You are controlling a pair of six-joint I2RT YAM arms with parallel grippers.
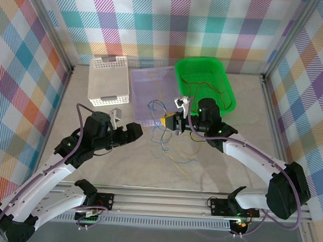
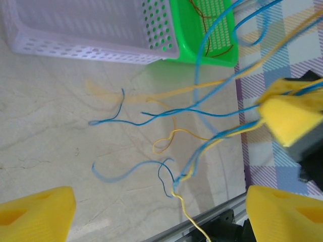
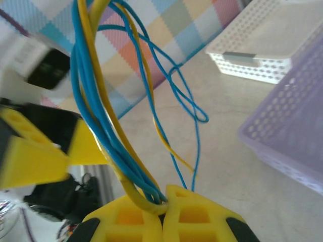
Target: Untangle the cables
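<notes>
Since the whole cell is wrapped in loud rainbow plaid cloth [image 1: 22, 63] across the back and both sides, with aluminium posts at the corners, the pale marble-look worktop [image 1: 93, 166] is about the calmest thing going. Three baskets sit along the back of it in the overhead view. There's a white one [image 1: 109, 100] upper left of centre, a see-through lilac one [image 1: 147, 82] right beside it, and a bright green one [image 1: 184, 67] further right. Some thin red-orange cables [image 1: 208, 81] are lying inside the green one.

The blue and yellow cables [image 1: 163, 140] are in a loose tangle on the worktop mid-frame, just below the lilac basket. The right fingers [image 3: 164, 209] are clenched on a bunch of them. Blue and yellow strands run up out of the yellow tips, and the rest trail down onto the surface. The left fingers [image 1: 133, 130] are spread wide, grasping nothing, just left of the tangle. A slotted metal rail [image 1: 162, 200] runs along the bottom of the frame where both arms are bolted.
</notes>
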